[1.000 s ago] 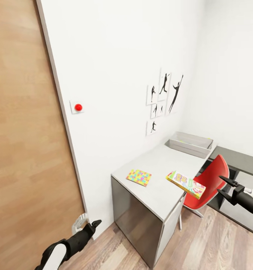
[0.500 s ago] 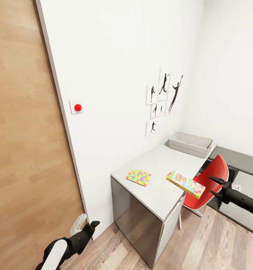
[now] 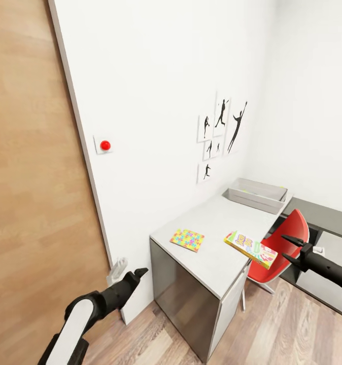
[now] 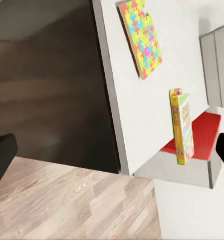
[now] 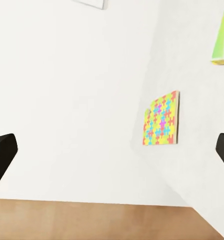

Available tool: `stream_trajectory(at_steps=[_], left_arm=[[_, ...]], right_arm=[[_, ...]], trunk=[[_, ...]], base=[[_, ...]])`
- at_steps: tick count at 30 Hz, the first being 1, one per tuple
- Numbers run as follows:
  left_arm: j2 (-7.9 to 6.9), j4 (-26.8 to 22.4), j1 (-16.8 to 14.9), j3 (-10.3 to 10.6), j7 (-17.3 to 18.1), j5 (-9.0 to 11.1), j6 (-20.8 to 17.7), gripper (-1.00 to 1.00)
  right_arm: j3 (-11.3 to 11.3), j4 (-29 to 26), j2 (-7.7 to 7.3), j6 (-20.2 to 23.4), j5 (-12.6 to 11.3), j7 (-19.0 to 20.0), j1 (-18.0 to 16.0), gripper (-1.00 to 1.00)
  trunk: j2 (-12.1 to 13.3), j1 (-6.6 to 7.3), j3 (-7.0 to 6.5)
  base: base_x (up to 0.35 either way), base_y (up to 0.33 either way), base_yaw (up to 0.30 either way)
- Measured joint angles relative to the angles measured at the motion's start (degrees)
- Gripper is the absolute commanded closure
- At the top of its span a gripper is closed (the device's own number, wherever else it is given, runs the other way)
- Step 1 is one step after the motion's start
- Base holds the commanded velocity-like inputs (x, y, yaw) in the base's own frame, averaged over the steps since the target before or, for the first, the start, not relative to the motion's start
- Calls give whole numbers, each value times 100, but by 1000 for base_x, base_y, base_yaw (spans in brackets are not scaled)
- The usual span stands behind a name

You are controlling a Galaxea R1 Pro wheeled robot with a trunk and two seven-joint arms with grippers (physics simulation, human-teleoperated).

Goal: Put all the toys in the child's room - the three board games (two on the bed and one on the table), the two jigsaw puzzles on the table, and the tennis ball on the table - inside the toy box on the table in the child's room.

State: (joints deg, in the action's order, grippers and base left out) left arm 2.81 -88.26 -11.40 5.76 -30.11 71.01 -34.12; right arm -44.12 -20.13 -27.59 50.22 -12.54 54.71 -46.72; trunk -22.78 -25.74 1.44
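Observation:
The table stands against the white wall. On it lie a jigsaw puzzle near the close end and a yellow-green board game overhanging the front edge. The grey toy box sits at the far end. My left gripper is open, low by the table's near end. The left wrist view has the puzzle and the game. My right gripper is open, just right of the board game, in front of the red chair. The right wrist view faces the puzzle. The tennis ball and bed are out of view.
A wooden door fills the left side, with a red button on the wall beside it. A red chair is tucked at the table's front. A low dark-topped cabinet stands at the right. Wood-plank floor lies below.
My left arm has risen and swung right toward the table's near end. My right gripper has shifted left toward the board game. The objects on the table have not moved.

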Motion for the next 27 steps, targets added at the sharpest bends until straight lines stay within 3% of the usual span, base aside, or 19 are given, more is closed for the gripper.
stream_trajectory(at_steps=[3, 4, 6, 7, 12, 13, 17, 18, 20, 21, 24, 25, 27], left_arm=[[71, -184, -529, 243, -460, 469, -191, -100], [71, -185, -540, 247, -467, 465, -199, -100], [133, -254, -930, 488, -900, 837, -272, -100], [134, -255, -940, 492, -909, 835, -278, -100], [323, -335, -2002, 994, -2127, 1674, -352, -100], [324, -334, -2014, 996, -2135, 1673, -358, -100], [470, -250, -2906, 1279, -2752, 2078, -308, -100], [471, -248, -2918, 1282, -2756, 2077, -312, -100], [528, -96, -3372, 1436, -2957, 2198, -184, -100], [529, -93, -3384, 1438, -2960, 2197, -186, -100], [599, 210, -4050, 1727, -3267, 2376, 197, -100], [599, 214, -4060, 1730, -3271, 2377, 199, -100], [630, 415, -4423, 2004, -3524, 2626, 537, -100]], right_arm=[[4, -2, -11, 8, 2, 24, -1, -100], [4, -2, -11, 8, 3, 24, -1, -100], [5, -3, -18, 15, 4, 35, 1, -100], [5, -3, -18, 15, 4, 35, 1, -100], [7, -4, -34, 23, 7, 47, 3, -100], [7, -4, -34, 23, 8, 47, 3, -100], [12, -4, -59, 25, 8, 48, 7, -100], [13, -4, -59, 25, 9, 47, 7, -100], [20, 2, -65, 30, 11, 46, 11, -100], [20, 3, -65, 30, 11, 46, 11, -100], [28, 3, -91, 120, 4, 60, 41, -100], [28, 3, -91, 122, 3, 60, 41, -100], [31, 1, -150, 253, 0, 70, 61, -100]], trunk=[[0, 0, -1], [0, 0, 0], [0, 0, -1], [0, 0, 0], [0, 0, -1], [0, 0, 0], [0, 0, -1], [0, 0, 0], [0, 0, -1], [0, 0, 0], [0, 0, -1], [0, 0, 0], [-1, 0, -1]], base=[[0, 0, 0], [0, 0, 0], [0, 0, 0], [0, 0, 0], [0, 0, 0], [0, 0, 0], [0, 0, 0], [0, 0, 0], [0, 0, 0], [0, 0, 0], [0, 0, 0], [0, 0, 0], [0, 0, 0]])
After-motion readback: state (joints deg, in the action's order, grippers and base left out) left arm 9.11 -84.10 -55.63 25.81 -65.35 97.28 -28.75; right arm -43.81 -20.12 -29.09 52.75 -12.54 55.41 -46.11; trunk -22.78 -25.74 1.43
